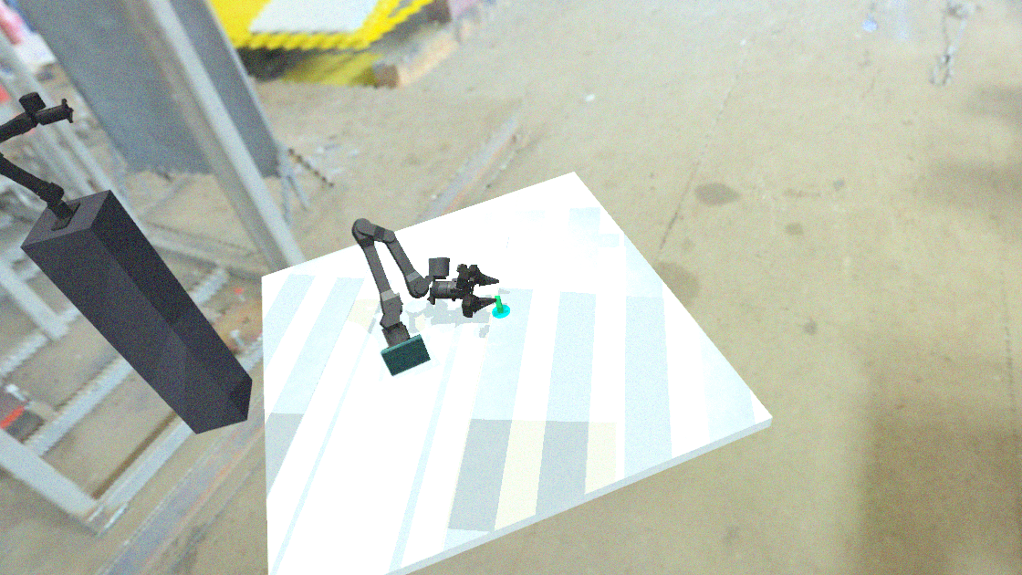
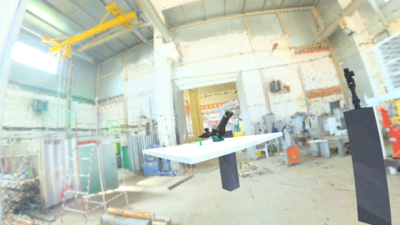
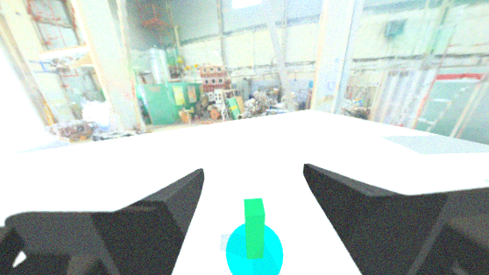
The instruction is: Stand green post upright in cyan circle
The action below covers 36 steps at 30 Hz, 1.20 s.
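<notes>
From the top, the post (image 1: 499, 304) (image 2: 200, 142) (image 3: 254, 232) stands upright on the cyan circle (image 1: 504, 313) (image 3: 237, 256), which lies on the white bench (image 1: 557, 357) (image 2: 179, 156) (image 3: 263, 144). The pincer (image 1: 497, 291) (image 2: 200, 136) (image 3: 253, 171) is spread wide, with nothing in its grip, and its tips are near the post. The bench's left and far edges lie beyond the arm (image 1: 401, 261) (image 2: 224, 123); bare bench stretches to the right of the post and, more broadly, to the near side. From the exterior, the post rises from the bench with the pincer just above and to its right, and the bench's near corner is well apart from both. From the wrist, a finger shows on either side, left and right, with an open gap between them; the post's base sits within the circle, and the far edge of the bench crosses behind. No writing is legible on post, arm or bench.
</notes>
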Each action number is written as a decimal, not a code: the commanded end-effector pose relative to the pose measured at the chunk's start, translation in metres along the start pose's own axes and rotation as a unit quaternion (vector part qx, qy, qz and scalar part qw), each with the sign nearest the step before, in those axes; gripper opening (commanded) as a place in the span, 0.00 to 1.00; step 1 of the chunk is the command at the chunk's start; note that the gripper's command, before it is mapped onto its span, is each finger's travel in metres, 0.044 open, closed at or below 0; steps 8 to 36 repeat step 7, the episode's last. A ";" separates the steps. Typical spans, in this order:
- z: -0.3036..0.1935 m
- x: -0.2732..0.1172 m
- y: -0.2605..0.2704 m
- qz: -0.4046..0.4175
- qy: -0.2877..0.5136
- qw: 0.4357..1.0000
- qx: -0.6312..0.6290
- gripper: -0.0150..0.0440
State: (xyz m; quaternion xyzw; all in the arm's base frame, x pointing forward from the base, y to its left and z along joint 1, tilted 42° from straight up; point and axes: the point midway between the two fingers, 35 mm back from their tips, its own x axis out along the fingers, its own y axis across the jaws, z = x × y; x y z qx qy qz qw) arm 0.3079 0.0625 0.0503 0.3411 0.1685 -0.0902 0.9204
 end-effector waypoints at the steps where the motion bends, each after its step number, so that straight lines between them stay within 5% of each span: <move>1: 0.017 -0.001 0.004 0.005 -0.005 1.000 0.002 0.93; 36: 0.038 -0.007 0.003 0.005 -0.007 1.000 0.001 0.93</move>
